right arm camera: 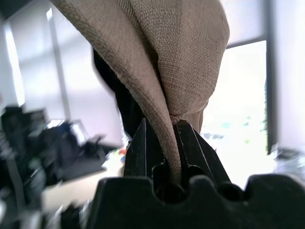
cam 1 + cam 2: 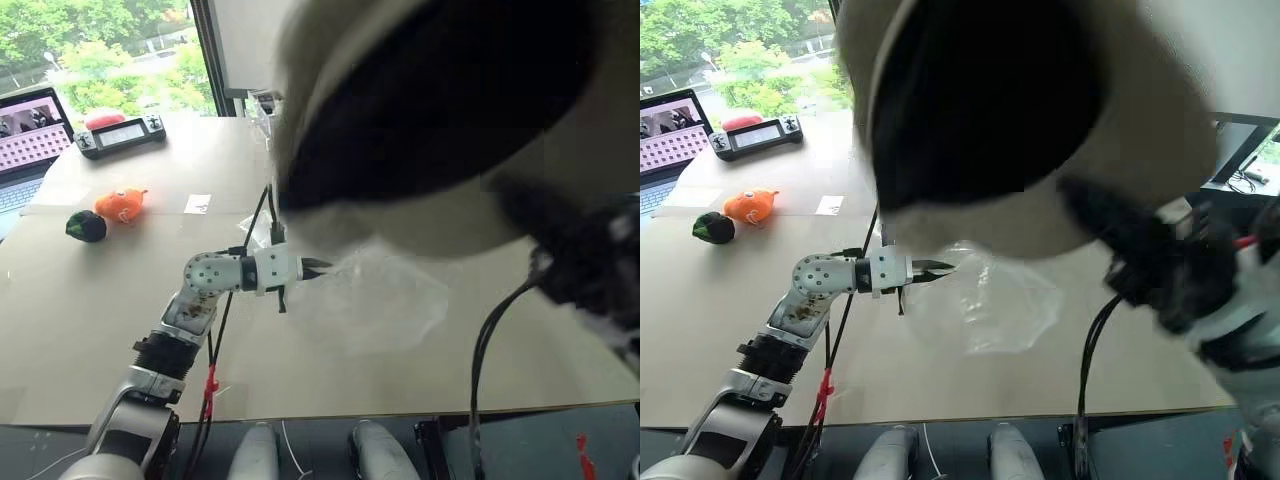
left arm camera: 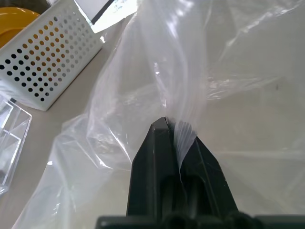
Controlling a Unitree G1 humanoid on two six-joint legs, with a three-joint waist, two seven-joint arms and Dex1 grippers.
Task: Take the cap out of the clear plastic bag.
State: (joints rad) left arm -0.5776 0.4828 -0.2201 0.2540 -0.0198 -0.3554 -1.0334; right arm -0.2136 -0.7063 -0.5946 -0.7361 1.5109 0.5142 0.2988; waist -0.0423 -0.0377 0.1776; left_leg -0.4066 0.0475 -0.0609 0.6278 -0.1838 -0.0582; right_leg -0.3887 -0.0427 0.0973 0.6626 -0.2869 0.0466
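The cap (image 2: 1040,130), beige outside with a dark lining, hangs high and close before my head camera, clear of the clear plastic bag (image 2: 990,305). My right end effector (image 1: 162,131) is clamped on a fold of the cap's fabric. The bag lies crumpled on the counter (image 2: 90,330), below the cap. My left end effector (image 3: 176,136) pinches a pleat of the bag's film at its left edge. Farther left on the counter are an orange toy (image 2: 120,204), a dark green object (image 2: 86,226), a handheld controller (image 2: 122,134) and a laptop (image 2: 30,135). Beside the bag, a white perforated basket (image 3: 47,62).
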